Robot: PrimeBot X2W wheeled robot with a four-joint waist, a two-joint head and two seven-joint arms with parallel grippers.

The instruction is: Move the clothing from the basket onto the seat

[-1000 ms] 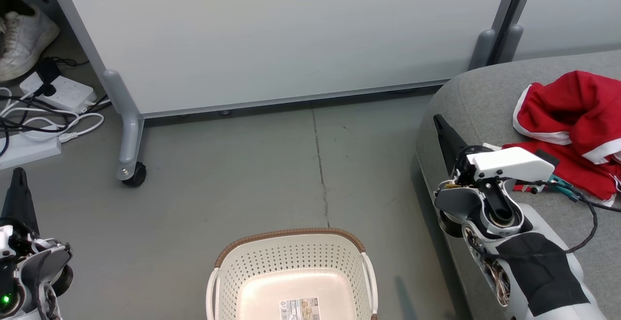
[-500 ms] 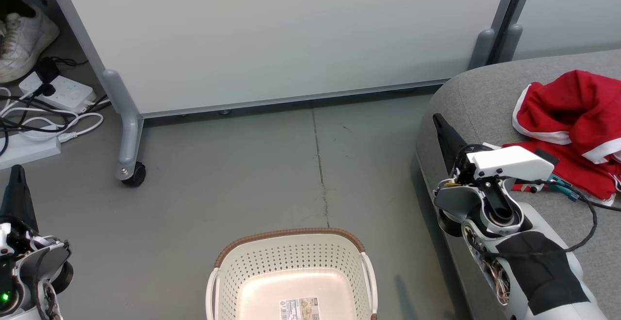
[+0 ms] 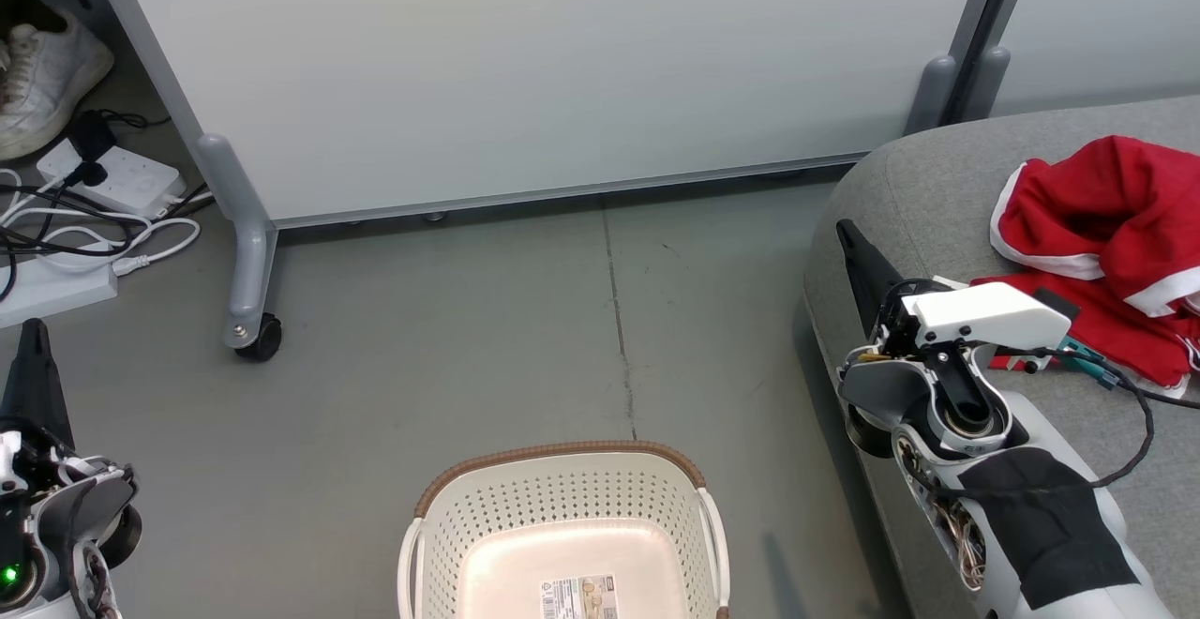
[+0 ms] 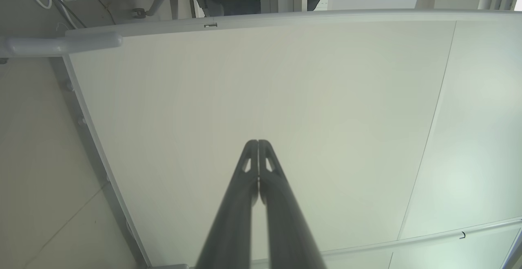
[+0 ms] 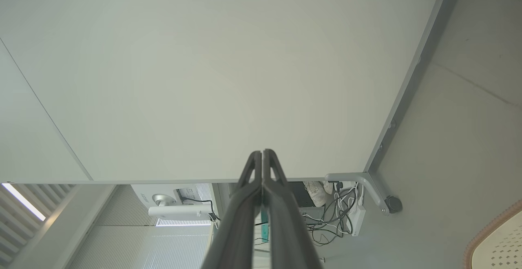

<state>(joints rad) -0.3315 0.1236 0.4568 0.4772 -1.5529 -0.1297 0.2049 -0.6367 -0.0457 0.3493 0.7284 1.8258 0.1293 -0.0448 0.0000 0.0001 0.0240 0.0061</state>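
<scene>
Two red pieces make up the clothing (image 3: 1106, 216), lying at the right edge of the head view on the grey seat (image 3: 937, 178). A bunched one with white bands sits above, and a flatter one below has its long axis running left to right. Both are cut off by the frame's right edge (the flat one is also partly hidden behind the right wrist's white housing), so their full shapes cannot be told. At bottom centre the basket (image 3: 562, 492) stands on the floor (image 3: 469, 347), its near half cropped. The right claw (image 3: 847, 239) is clenched on nothing, pointing up-frame over the seat's left edge. The left claw (image 3: 34, 338), lower left, is likewise clenched, facing the white panel (image 3: 562, 66).
</scene>
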